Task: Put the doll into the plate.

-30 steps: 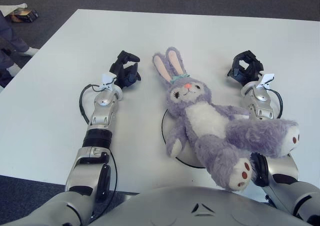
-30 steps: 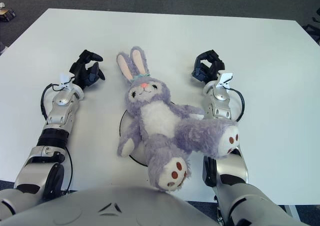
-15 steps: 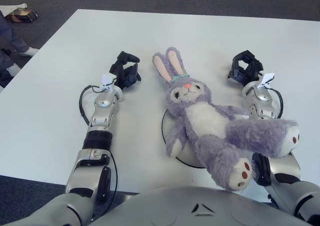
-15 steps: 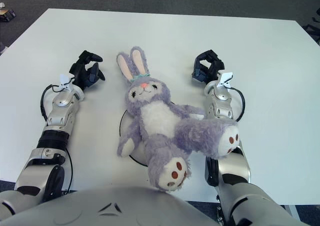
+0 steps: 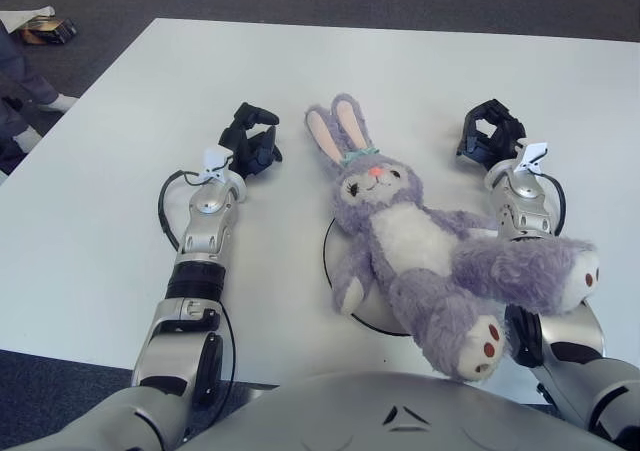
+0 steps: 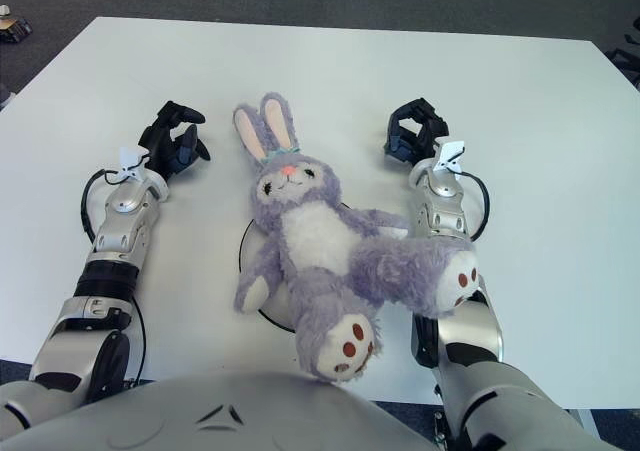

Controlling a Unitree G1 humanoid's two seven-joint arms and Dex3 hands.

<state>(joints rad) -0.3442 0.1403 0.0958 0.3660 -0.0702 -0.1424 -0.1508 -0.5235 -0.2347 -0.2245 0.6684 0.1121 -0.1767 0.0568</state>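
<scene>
- The soft purple plush rabbit doll [image 6: 320, 251] lies on its back over the round white plate with a dark rim [image 6: 246, 253], so the placing looks essentially done; I judge the step in hand is drawing both arms clear.
- To finish well, the right arm should pull away slowly, because one plush leg sticks up above the right forearm and a quick move could drag the doll off the plate.
- The right hand [image 6: 415, 131] shows beyond the doll's right side, above the white table [image 6: 330, 71]; its black fingers are curled loosely and hold nothing.
- The left hand [image 6: 172, 138] shows left of the doll's ears, its fingers likewise curled around nothing.
- The doll has long ears with pink lining, a pink nose, a white belly, a small teal bow at the ears and brown pads on its pale soles.
- Its head and ears reach past the plate's far rim onto the table, and its feet hang past the near rim towards the robot's body.
</scene>
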